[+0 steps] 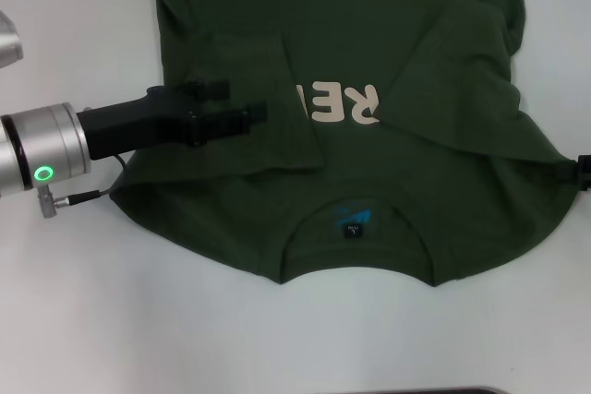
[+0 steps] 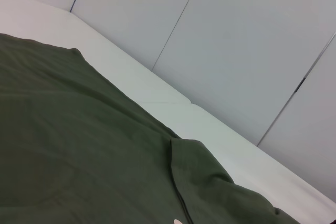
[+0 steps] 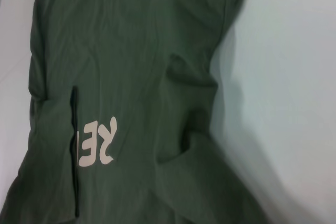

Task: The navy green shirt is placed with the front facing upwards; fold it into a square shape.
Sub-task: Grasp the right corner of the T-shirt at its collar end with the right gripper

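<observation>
The navy green shirt (image 1: 369,191) lies flat on the white table (image 1: 138,320), collar toward the robot. Both sleeves are already folded inward over the chest, covering the ends of the cream lettering (image 1: 337,103), so the side folds look done; the lengthwise fold into a square is left. The left gripper (image 1: 247,103) hangs high over the folded left sleeve, fingers wide apart and holding nothing. The right gripper (image 1: 584,173) barely shows at the shirt's right edge; whether it grips, I cannot tell.

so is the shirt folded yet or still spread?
Partly folded: both sleeves of the navy green shirt lie inward over the lettering; no square yet.
</observation>
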Robot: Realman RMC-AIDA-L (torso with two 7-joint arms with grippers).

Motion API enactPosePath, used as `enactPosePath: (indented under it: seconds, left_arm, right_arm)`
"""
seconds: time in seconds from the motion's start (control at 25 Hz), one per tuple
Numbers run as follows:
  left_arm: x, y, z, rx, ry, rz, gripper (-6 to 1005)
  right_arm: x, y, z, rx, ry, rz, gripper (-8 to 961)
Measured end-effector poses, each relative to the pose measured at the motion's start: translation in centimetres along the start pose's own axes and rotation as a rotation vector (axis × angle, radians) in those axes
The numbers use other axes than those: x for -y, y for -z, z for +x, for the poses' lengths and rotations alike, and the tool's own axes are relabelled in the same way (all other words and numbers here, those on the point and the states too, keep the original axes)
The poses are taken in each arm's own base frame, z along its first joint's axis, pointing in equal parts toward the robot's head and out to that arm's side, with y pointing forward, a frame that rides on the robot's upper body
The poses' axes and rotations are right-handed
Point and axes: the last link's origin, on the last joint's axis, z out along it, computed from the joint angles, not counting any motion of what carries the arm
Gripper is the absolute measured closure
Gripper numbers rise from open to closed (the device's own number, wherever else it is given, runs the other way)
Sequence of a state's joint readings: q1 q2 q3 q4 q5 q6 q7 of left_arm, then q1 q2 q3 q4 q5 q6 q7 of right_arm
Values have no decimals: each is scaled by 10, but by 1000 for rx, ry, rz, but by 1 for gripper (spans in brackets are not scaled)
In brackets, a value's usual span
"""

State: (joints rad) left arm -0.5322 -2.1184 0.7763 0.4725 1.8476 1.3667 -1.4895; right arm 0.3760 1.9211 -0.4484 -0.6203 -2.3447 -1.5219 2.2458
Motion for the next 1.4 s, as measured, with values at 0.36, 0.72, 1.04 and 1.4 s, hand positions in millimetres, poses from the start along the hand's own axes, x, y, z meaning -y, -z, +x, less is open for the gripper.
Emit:
enactPosePath:
  seconds: [0.36,0.72,1.04,1.4]
  left_arm:
    - [1,0,1,-1,-6,3,146]
    - [1,1,1,0,-8,3,150]
    - [0,2,0,0,-5,-1,153]
    - [1,7,-4,5,6,9,156]
  right_arm:
    - [-2,-2,0,1,1,-10,633]
    - [0,-1,3,0,-9,-5,908]
    - [7,12,14,50,8,-39,908]
    - [21,30,35,109,-2,-37,909]
